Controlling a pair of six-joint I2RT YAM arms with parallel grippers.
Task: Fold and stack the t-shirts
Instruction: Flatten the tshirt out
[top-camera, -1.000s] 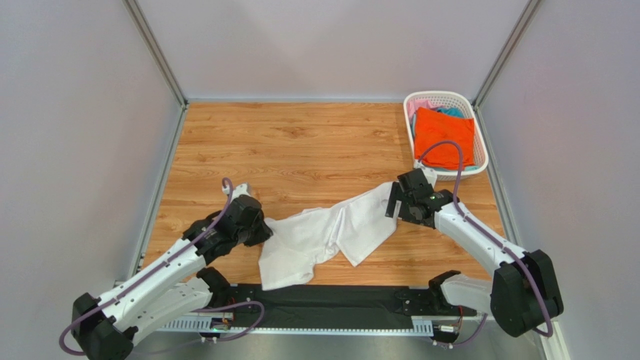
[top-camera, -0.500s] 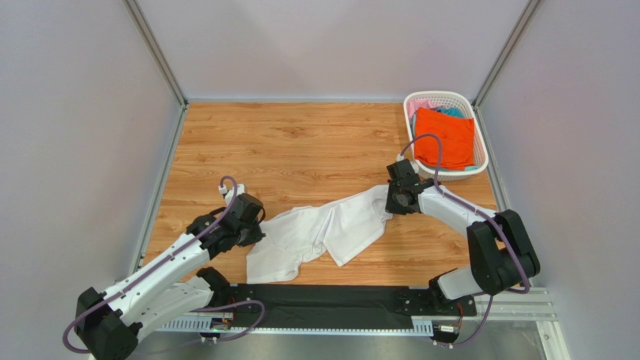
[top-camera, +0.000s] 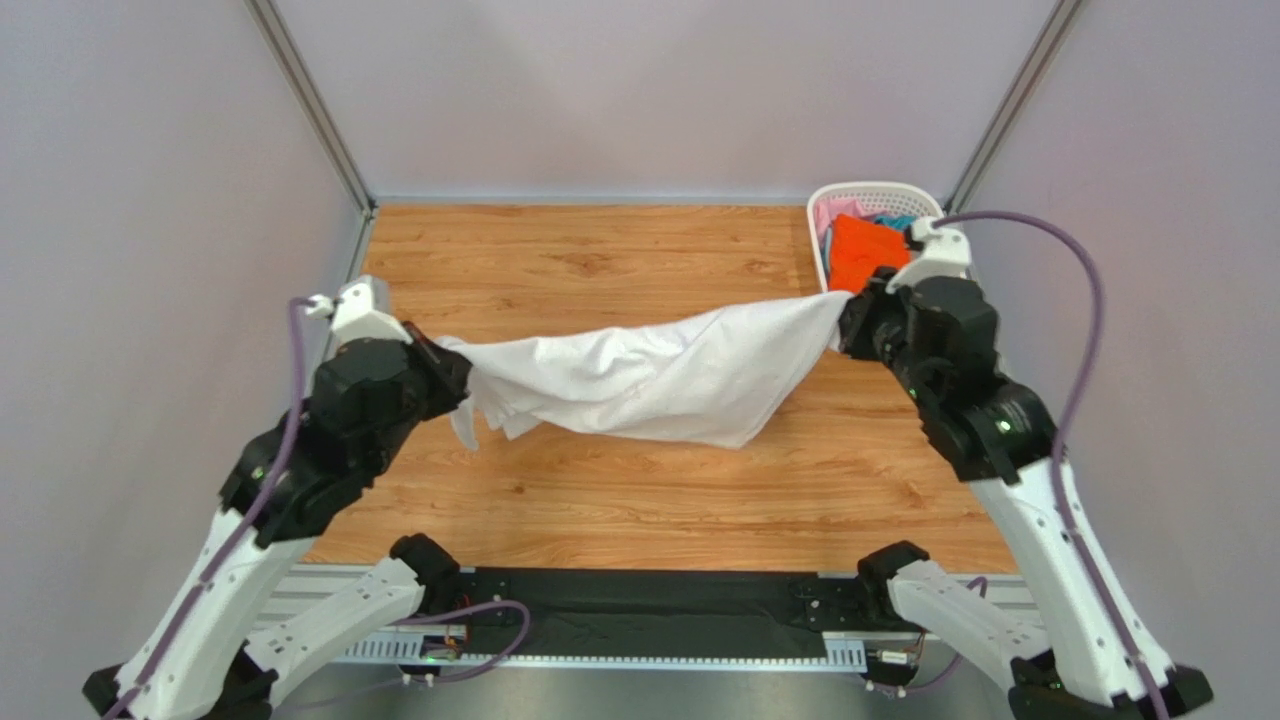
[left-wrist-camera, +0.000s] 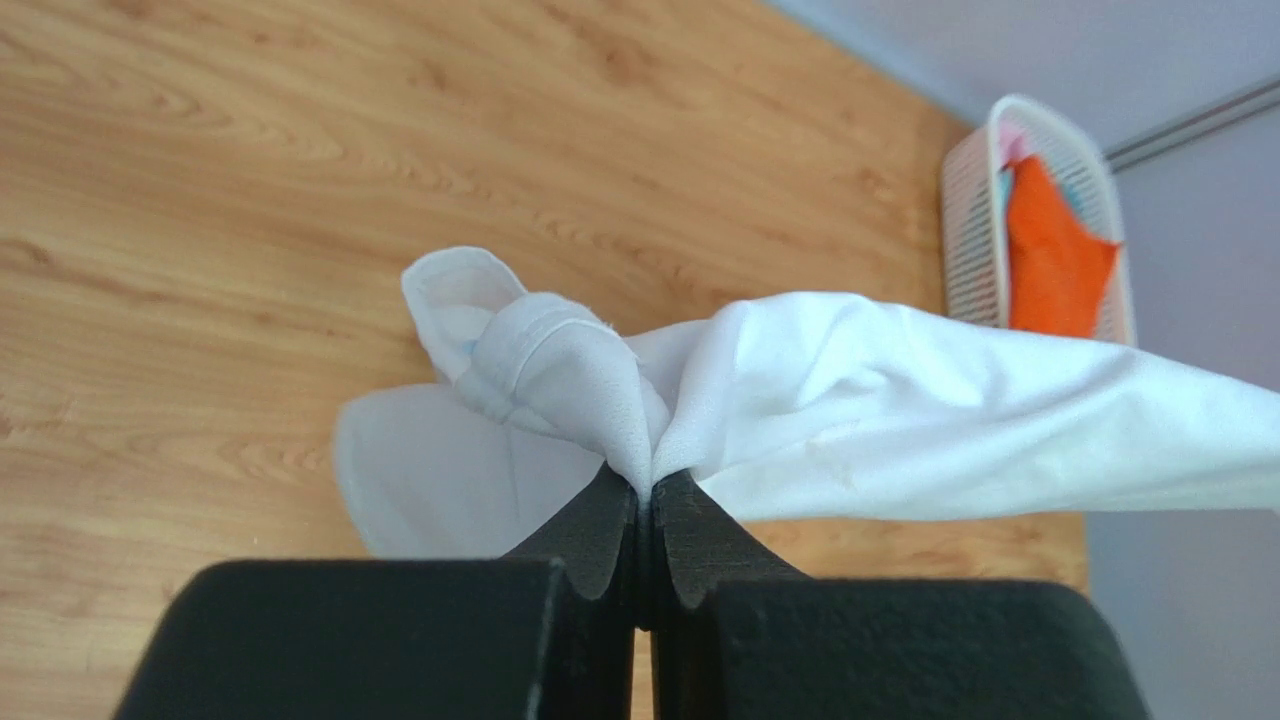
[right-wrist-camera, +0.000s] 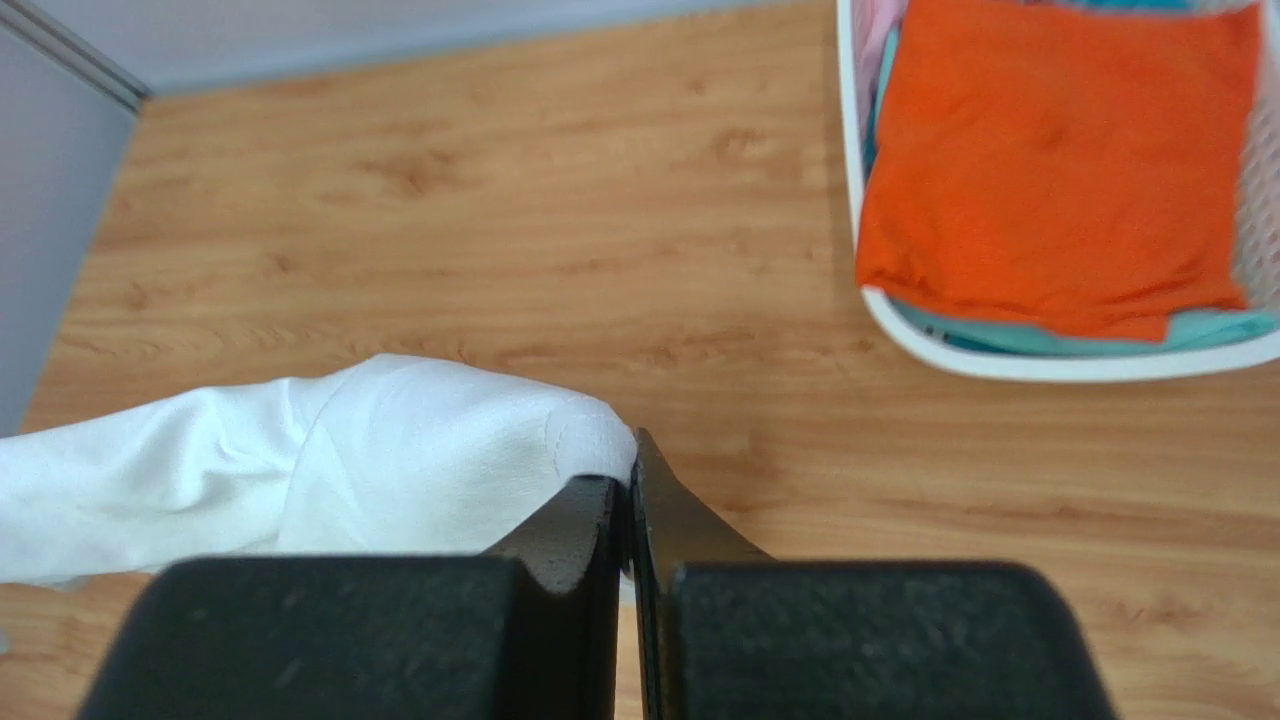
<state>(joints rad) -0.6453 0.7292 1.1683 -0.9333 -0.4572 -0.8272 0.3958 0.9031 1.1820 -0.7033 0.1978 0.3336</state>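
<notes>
A white t-shirt (top-camera: 646, 378) hangs stretched in the air between my two grippers, sagging in the middle above the wooden table (top-camera: 601, 255). My left gripper (top-camera: 446, 360) is shut on the t-shirt's left end, where the cloth (left-wrist-camera: 842, 405) bunches out of the pinched jaws (left-wrist-camera: 649, 488). My right gripper (top-camera: 845, 318) is shut on its right end, with the cloth (right-wrist-camera: 376, 465) pinched at the fingertips (right-wrist-camera: 628, 465). An orange t-shirt (top-camera: 861, 246) lies on top in the white basket (top-camera: 879, 195), over pink and teal ones.
The white lattice basket (right-wrist-camera: 1052, 365) stands at the far right corner of the table, close behind my right gripper. Grey walls enclose the table on three sides. A black bar (top-camera: 646, 615) runs along the near edge between the arm bases.
The right gripper closed on the white t-shirt's right end. Both arms then rose and moved apart, lifting the shirt off the table and stretching it out.
</notes>
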